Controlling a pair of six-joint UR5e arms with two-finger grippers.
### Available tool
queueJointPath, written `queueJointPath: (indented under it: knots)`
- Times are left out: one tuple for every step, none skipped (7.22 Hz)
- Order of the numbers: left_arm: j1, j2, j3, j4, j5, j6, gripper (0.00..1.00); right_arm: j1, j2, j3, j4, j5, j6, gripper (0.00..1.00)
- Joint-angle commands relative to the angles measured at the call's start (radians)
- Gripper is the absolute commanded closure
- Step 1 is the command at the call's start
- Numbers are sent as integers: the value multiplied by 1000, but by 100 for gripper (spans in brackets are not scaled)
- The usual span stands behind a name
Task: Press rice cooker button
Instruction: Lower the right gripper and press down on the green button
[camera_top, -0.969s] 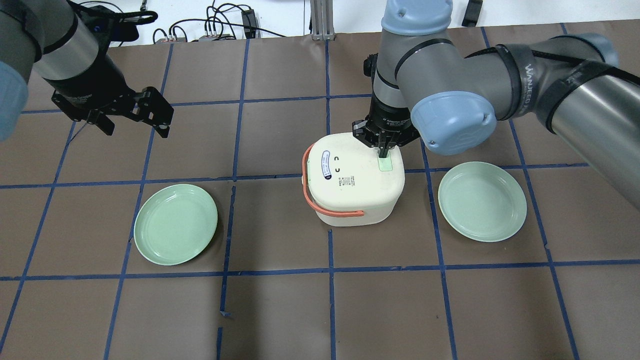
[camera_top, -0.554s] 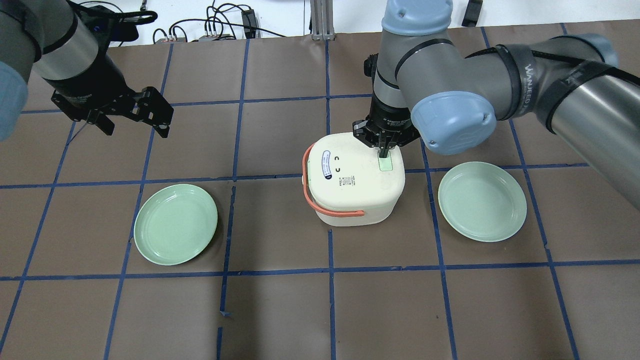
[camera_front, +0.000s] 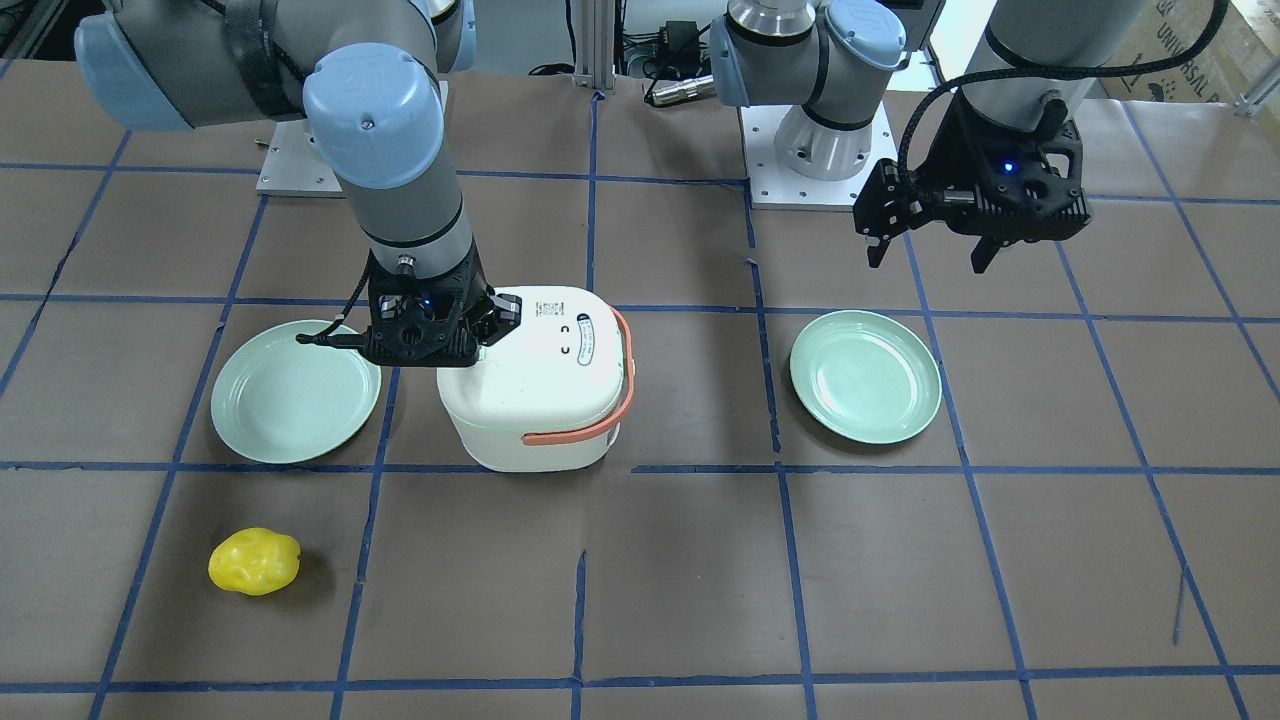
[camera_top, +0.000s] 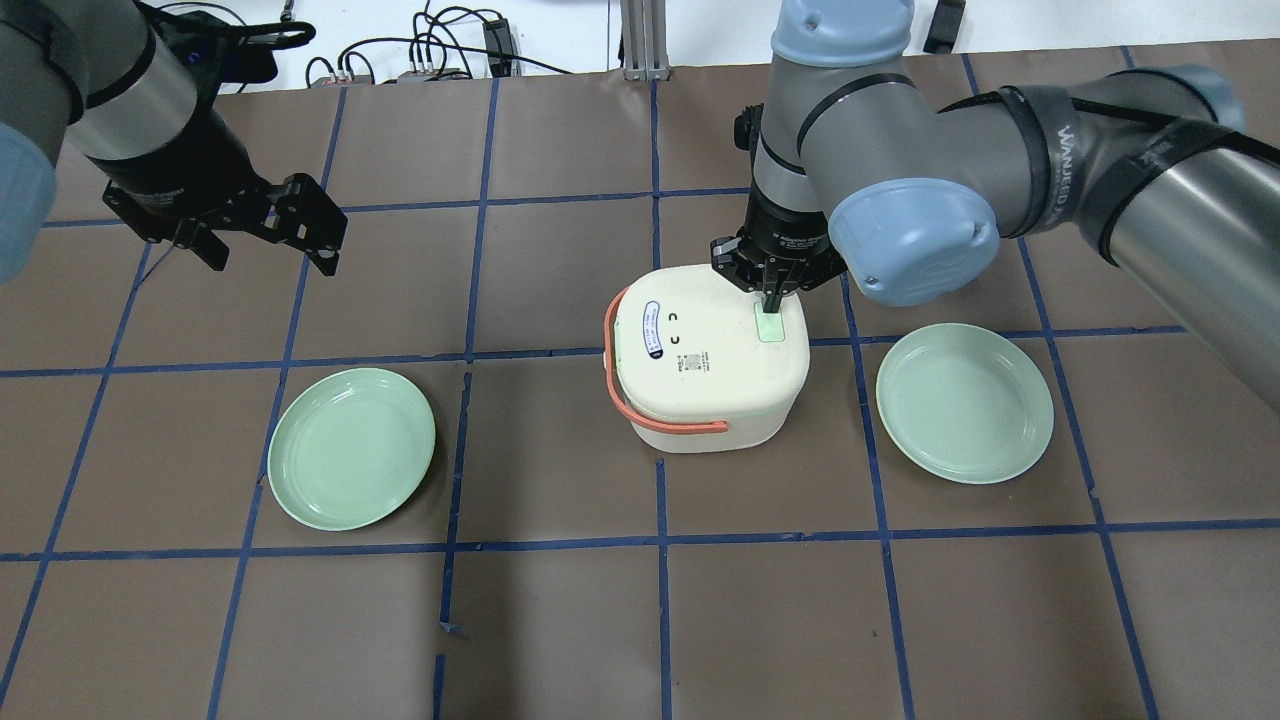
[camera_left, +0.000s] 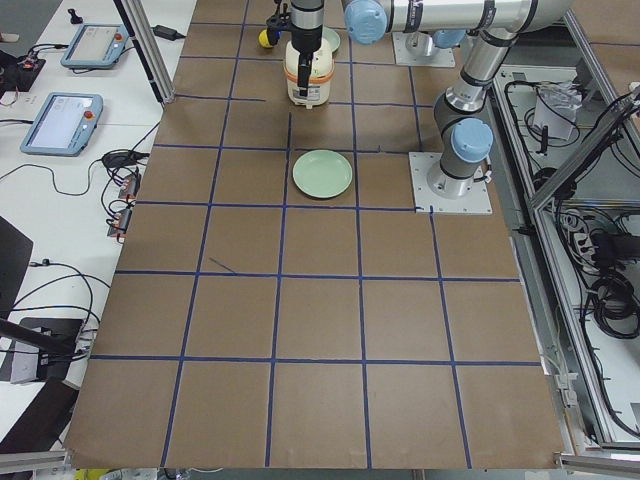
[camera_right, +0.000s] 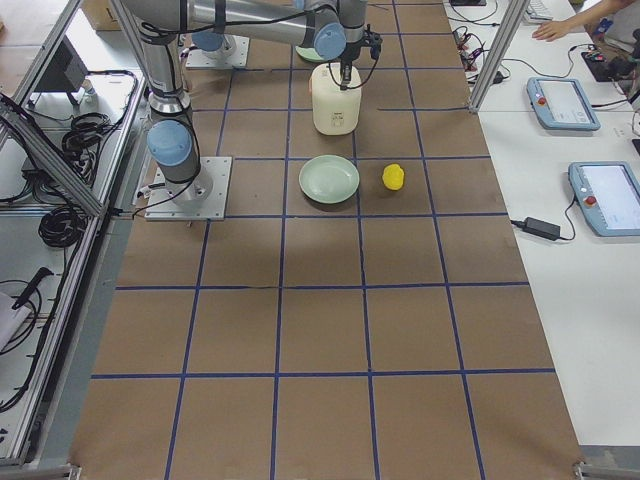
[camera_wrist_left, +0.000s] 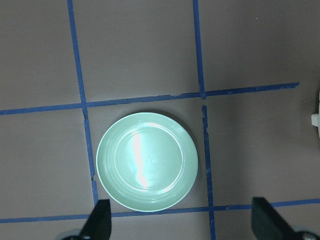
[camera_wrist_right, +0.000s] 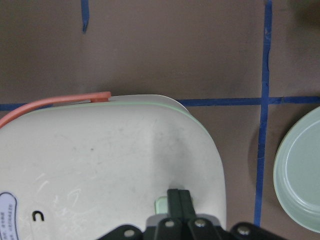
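The cream rice cooker with an orange handle stands at mid-table. Its pale green button is on the lid's right side. My right gripper is shut and points straight down, with its fingertips at the far end of the button. In the right wrist view the closed fingers cover part of the button. In the front view the right gripper body hides the button. My left gripper is open and empty, hovering well to the left above the table.
One green plate lies left of the cooker, below my left gripper, and another green plate lies right of it. A yellow lumpy object lies near the operators' edge. Cables run along the table's far edge.
The right gripper's fingertips have shifted slightly toward the far end of the button. The left arm has not moved.
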Motion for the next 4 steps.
queueJointPath:
  knots:
    - [-1, 0, 0, 0, -1, 0, 0, 3, 1, 0, 0, 3, 1, 92]
    - [-1, 0, 0, 0, 1, 0, 0, 3, 3, 0, -1, 0, 0, 92]
    - [-1, 0, 0, 0, -1, 0, 0, 3, 3, 0, 0, 0, 0, 92]
    - [-1, 0, 0, 0, 1, 0, 0, 3, 1, 12, -1, 0, 0, 92]
